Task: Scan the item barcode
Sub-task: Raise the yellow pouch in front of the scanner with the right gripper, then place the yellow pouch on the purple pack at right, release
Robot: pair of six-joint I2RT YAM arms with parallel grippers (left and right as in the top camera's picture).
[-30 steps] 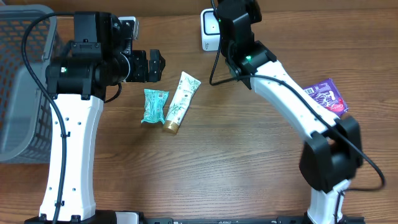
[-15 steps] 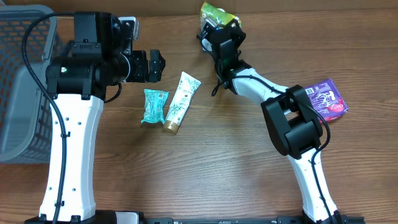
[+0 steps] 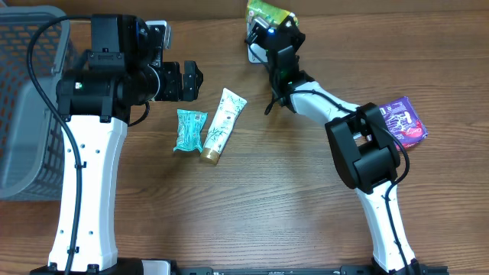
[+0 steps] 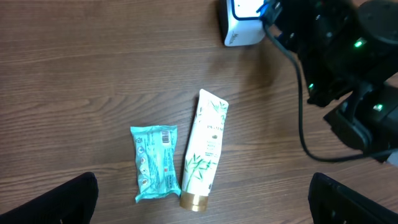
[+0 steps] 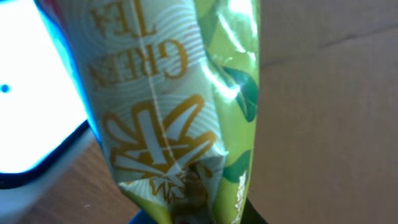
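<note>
Foil pouch (image 5: pixel 180 93), glossy green and yellow with GREEN TEA lettering, sits clamped in the right gripper (image 3: pixel 272 29) at the far edge of the table. Its long axis runs straight out from the fingers. Just beside it, on its left in the right wrist view, glows the lit face of the white box scanner (image 5: pixel 25 106); whether the two touch I cannot tell. No barcode shows on the printed face turned to the wrist camera. By my judgement the coming move turns on which side of the pouch faces that window, and a roll of the wrist may be needed. The left gripper (image 3: pixel 189 81) hangs spread wide and empty, farther left of the scanner. Near it lie a teal crinkled sachet (image 4: pixel 155 163) and a white bamboo-print tube with a gold cap (image 4: pixel 205 149). A purple packet (image 3: pixel 403 121) lies to the right and a grey mesh basket (image 3: pixel 30 99) to the left. None of these stands between pouch and scanner.
</note>
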